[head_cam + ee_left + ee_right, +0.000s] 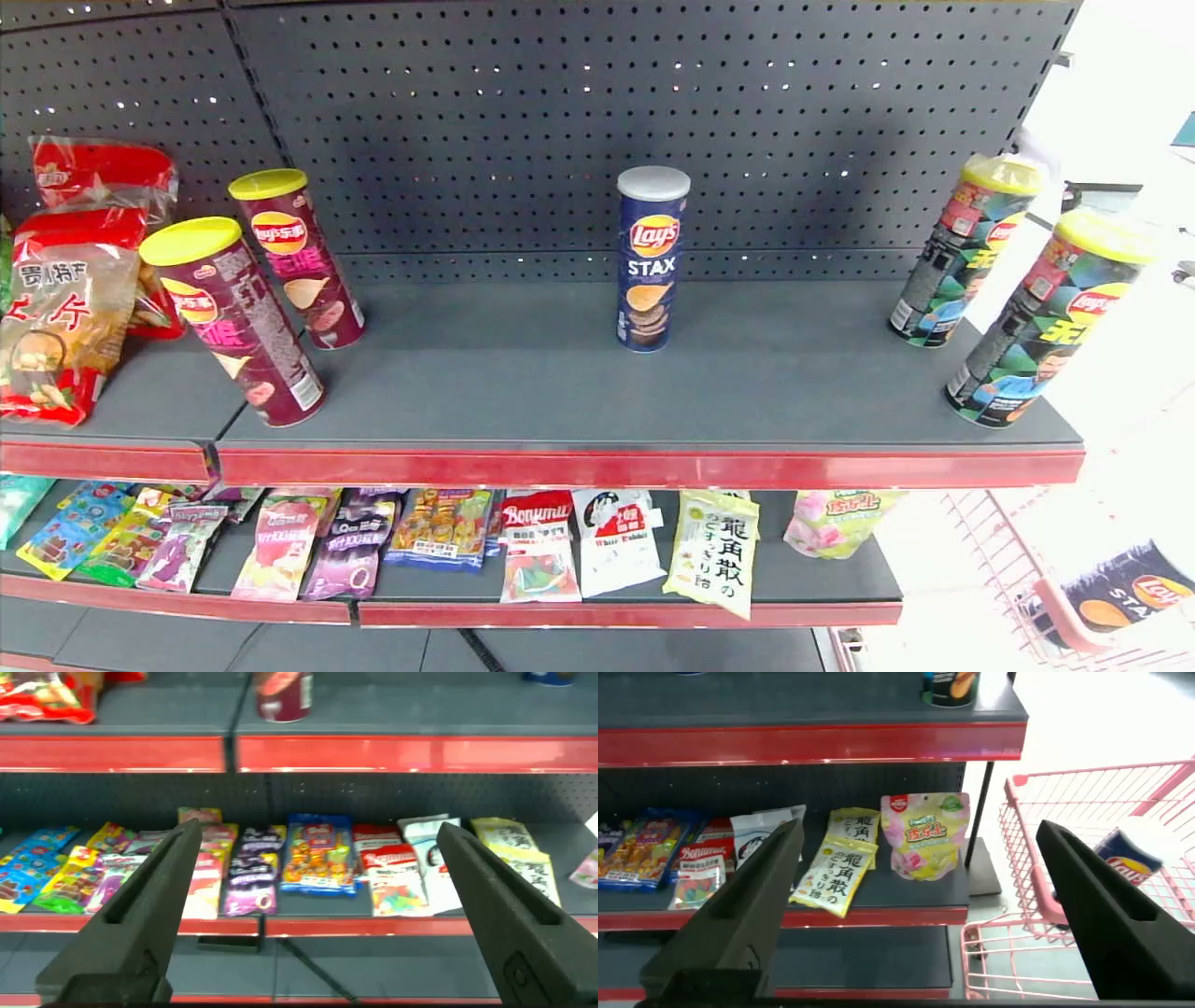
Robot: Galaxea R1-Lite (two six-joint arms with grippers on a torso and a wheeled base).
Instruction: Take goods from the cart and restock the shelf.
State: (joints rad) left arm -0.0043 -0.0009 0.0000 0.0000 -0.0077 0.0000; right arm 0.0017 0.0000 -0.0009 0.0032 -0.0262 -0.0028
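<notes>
A blue crisp can [1125,593] lies on its side in the pink wire cart [999,551], which stands low at the right, just past the right end of the shelf [523,392]. On the upper board, another blue can with a grey lid [651,259] stands upright near the middle, close to the pegboard back [560,112]. To its left stand two maroon cans with yellow lids [233,322], one nearer the front edge and one farther back. At the right end stand two green-and-black cans [1046,322], also staggered front to back. Red snack bags [65,299] are piled at the far left.

The lower board [812,579] holds a row of flat sachets, with a pink-and-green pouch [924,835] at its right end, next to a yellow-green packet [839,863].

The left gripper [320,833] faces the lower row with its fingers spread wide and nothing between them. The right gripper [920,829] is also spread and holds nothing, facing the right end of the lower board with the cart beside it.
</notes>
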